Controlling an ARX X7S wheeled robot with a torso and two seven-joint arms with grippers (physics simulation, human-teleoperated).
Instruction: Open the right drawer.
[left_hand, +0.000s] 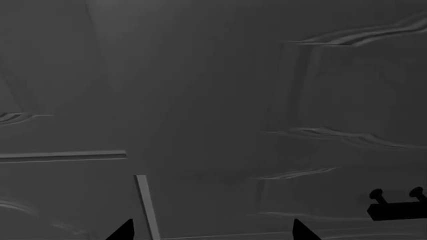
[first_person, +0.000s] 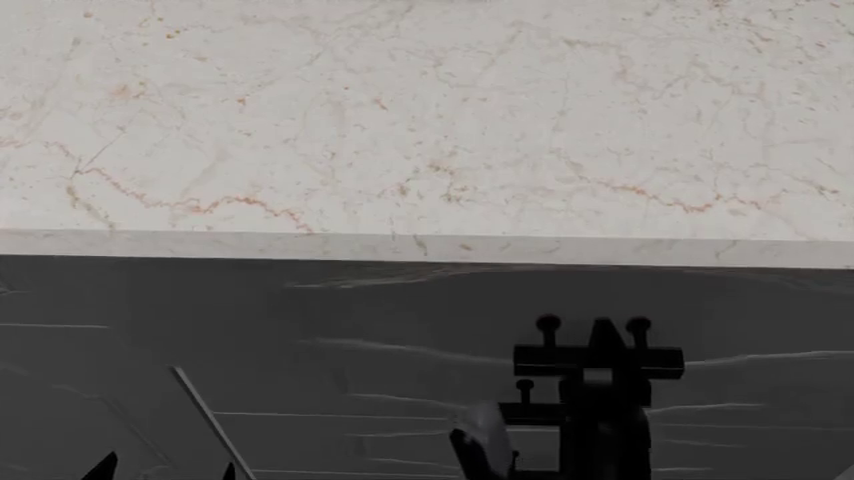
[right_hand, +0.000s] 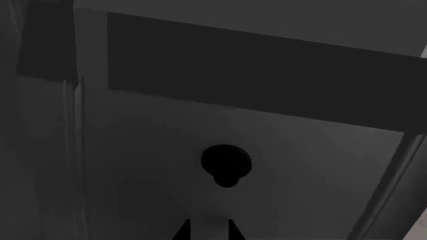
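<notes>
A pale marble countertop with reddish veins fills the upper half of the head view, ending in a thick front edge. Below it runs the dark-grey front of the right drawer, carved with thin wavy lines. Its black bar handle sits at about 5 o'clock in that view, on two ball-topped posts. The front looks flush with the cabinet face, so the drawer appears shut.

The right gripper reaches up from 5 o'clock and stands right at the bar, its dark body crossing the middle of the handle between the two posts. In the right wrist view its two fingertips stand close together with a narrow gap, and a black ball post lies just ahead at 12 o'clock. Whether they actually clamp the bar I cannot tell.

The left gripper hangs well apart from the handle, at 7 o'clock in the head view. Its tips are spread wide, holding nothing, facing the carved grey front.
</notes>
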